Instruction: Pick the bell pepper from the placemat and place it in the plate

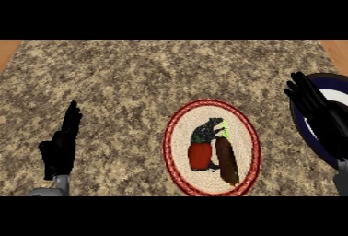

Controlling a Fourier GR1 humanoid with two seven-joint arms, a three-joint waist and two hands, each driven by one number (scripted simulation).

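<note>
Two black hands show above the speckled granite counter, and neither has hold of anything. The right hand comes in at about three o'clock of the view, fingers straight and spread a little, lying over the dark-rimmed plate at the right edge so that much of the plate is hidden behind it. The left hand rests at about eight o'clock, fingers straight and pointing up, well apart from everything else.

The bell pepper is red and sits on the oval placemat, a woven cream mat with a red border lying at about five o'clock of the view's middle. From the right hand the pepper lies toward eight o'clock, well apart, with bare counter and the mat's right border between them. From the left hand it lies at about three o'clock, farther off still.

On the same mat, just beside the pepper at its three o'clock and seemingly touching it, lies a long dark brown thing, tilted slightly; what it is cannot be told. It stands between the pepper and the right hand. At the pepper's twelve o'clock is a dark, blackish-green mass with a pale green stalk; whether this belongs to the pepper cannot be told.
</note>
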